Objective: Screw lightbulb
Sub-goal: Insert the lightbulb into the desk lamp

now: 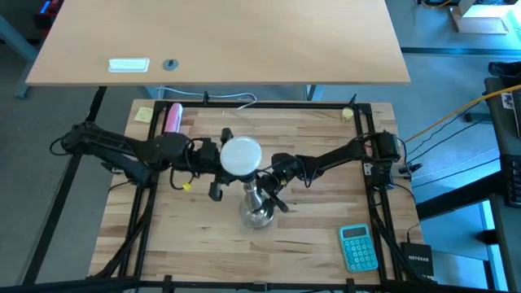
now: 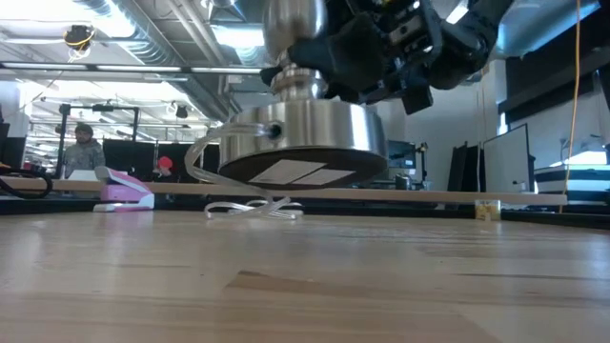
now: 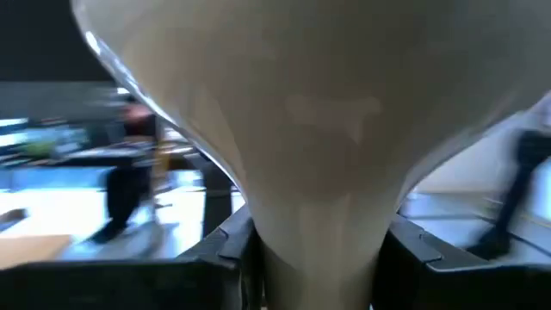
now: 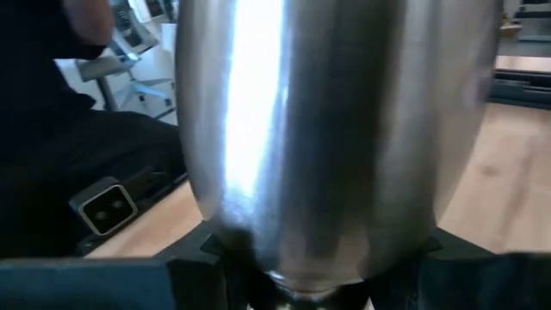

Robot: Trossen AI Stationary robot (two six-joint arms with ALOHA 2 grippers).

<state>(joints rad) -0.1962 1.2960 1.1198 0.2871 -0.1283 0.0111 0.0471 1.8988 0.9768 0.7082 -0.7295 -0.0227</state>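
Setting: butcher-block wooden worktop (image 1: 203, 244) inside a black frame, with a pale desk beyond it and an open workshop room behind.
Bulb: small white frosted lightbulb (image 1: 241, 156) with a round globe, held in the air above mid-worktop; its narrow neck (image 3: 314, 258) sits between the left pincer's dark fingers.
Left pincer: left pincer (image 1: 218, 156) closed on the bulb's neck, reaching in from the left side.
Socket stand: shiny metal socket stand (image 1: 257, 207) with a round base (image 2: 305, 143), lifted clear of the wood in the low view, just beside and below the bulb.
Right pincer: right pincer (image 1: 275, 185) clamped around the stand's polished stem (image 4: 310, 138).
Doing it well: judging from this, the neck needs to line up straight over the socket mouth before any turning; the stand should stay steady, and the bulb grip gentle.
Nearby: teal calculator (image 1: 358, 247) near the right front corner; pink object (image 1: 172, 118) and yellow note (image 1: 144, 114) at the back left; clear cord (image 2: 250, 208) lying behind the stand.
In the way: nothing lies between bulb and stand; the two arms crowd close together.
Beyond: person (image 2: 84, 148) far off in the room.
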